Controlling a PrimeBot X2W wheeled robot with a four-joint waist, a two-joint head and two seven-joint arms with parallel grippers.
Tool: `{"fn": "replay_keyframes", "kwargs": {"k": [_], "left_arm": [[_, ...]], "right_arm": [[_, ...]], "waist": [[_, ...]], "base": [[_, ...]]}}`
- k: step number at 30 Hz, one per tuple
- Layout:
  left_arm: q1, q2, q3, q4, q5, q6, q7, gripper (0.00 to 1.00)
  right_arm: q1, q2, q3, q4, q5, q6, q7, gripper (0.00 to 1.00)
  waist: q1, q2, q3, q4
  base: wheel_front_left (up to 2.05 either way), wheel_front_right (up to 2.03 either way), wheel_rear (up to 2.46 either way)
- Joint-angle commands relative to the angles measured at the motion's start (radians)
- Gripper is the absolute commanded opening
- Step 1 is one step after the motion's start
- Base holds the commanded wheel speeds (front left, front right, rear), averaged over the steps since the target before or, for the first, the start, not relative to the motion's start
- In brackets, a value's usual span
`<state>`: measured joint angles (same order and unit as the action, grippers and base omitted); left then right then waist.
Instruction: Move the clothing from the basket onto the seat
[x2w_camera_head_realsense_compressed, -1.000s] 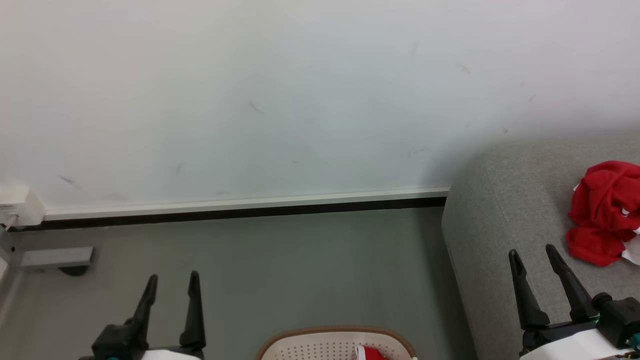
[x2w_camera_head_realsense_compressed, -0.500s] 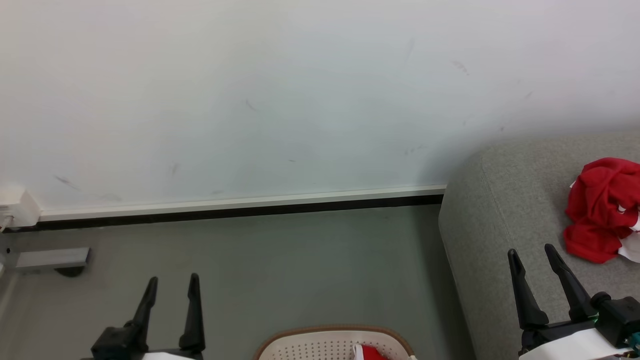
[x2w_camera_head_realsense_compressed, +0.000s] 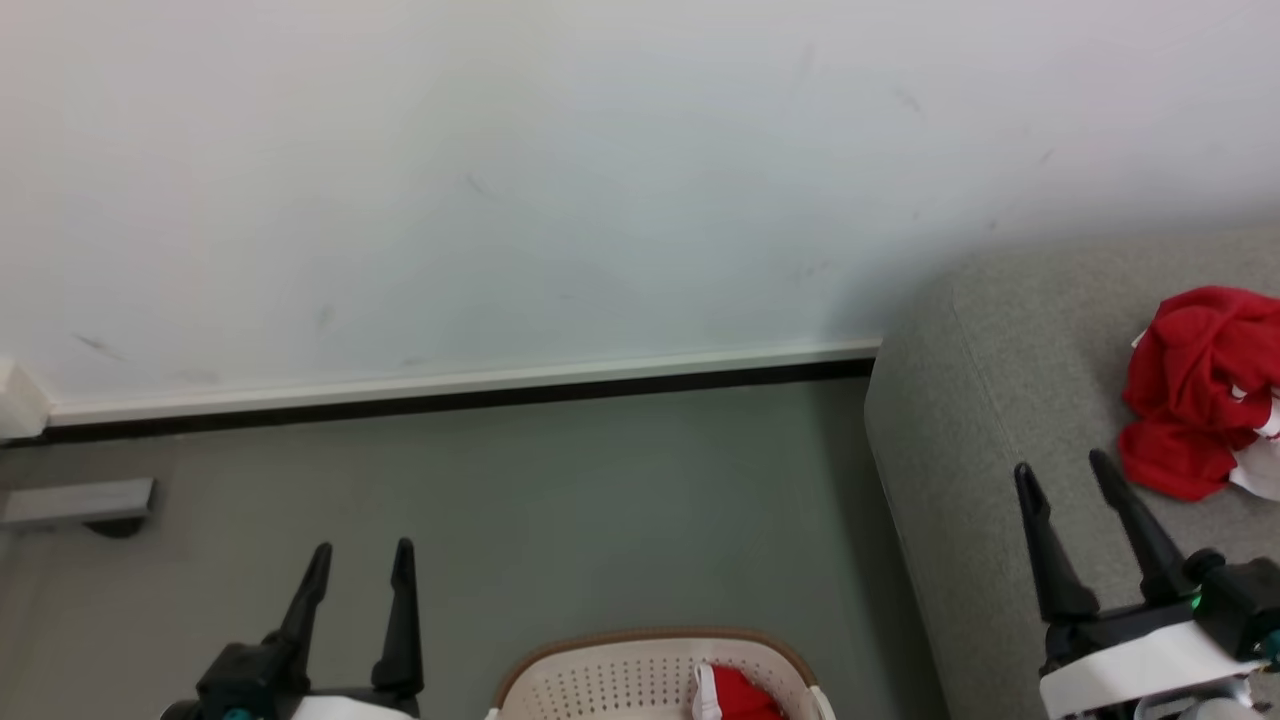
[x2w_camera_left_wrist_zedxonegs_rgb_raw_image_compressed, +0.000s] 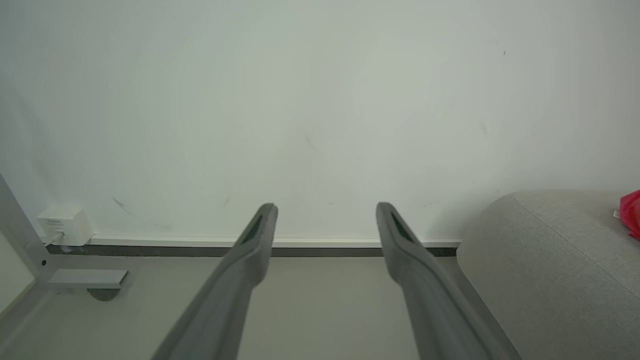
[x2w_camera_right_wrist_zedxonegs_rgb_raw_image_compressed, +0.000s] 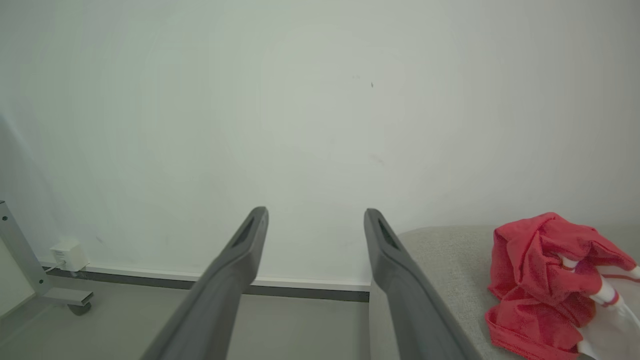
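Both the left hand (x2w_camera_head_realsense_compressed: 363, 546) and right hand (x2w_camera_head_realsense_compressed: 1060, 464) gape empty. A bright red fabric garment (x2w_camera_head_realsense_compressed: 738, 693) lies in the cream perforated plastic basket (x2w_camera_head_realsense_compressed: 600, 685), behind and between them, seemingly nearer the right hand; another red garment (x2w_camera_head_realsense_compressed: 1195, 390) rests on the grey woven sofa (x2w_camera_head_realsense_compressed: 1000, 400).

Two red garments (x2w_camera_head_realsense_compressed: 1190, 390), one basket (x2w_camera_head_realsense_compressed: 600, 685), one sofa (x2w_camera_head_realsense_compressed: 1000, 420).

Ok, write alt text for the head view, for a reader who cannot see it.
A crumpled red garment lies on the grey sofa at right, and more red clothing sits in the cream basket at the bottom edge. The left gripper and right gripper are open and empty, with grey floor and a white wall beyond.
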<state>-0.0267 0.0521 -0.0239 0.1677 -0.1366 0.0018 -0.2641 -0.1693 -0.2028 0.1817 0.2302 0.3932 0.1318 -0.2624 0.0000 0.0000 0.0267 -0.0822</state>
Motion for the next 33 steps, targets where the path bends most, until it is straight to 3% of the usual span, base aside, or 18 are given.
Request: {"fn": "replay_keyframes", "kwargs": {"k": [1, 21, 33], "left_arm": [[-0.020, 0.003, -0.002, 0.000, 0.009, -0.002, -0.001, 1.00], [-0.247, 0.000, -0.103, 0.052, 0.052, -0.039, -0.001, 1.00], [-0.360, 0.000, -0.219, 0.204, 0.027, -0.070, -0.001, 1.00]], "right_arm": [[-0.026, -0.018, -0.004, -0.003, -0.001, -0.002, -0.003, 1.00], [-0.271, -0.074, -0.030, -0.037, 0.034, -0.002, -0.003, 1.00], [-0.381, -0.103, -0.056, -0.048, 0.055, -0.002, -0.003, 1.00]], "waist": [[0.0000, 0.0000, 0.031, -0.008], [0.0000, 0.0000, 0.343, -0.048], [0.0000, 0.0000, 0.462, -0.047]], "base": [[0.00, 0.00, 0.00], [0.00, 0.00, 0.00], [0.00, 0.00, 0.00]]}}
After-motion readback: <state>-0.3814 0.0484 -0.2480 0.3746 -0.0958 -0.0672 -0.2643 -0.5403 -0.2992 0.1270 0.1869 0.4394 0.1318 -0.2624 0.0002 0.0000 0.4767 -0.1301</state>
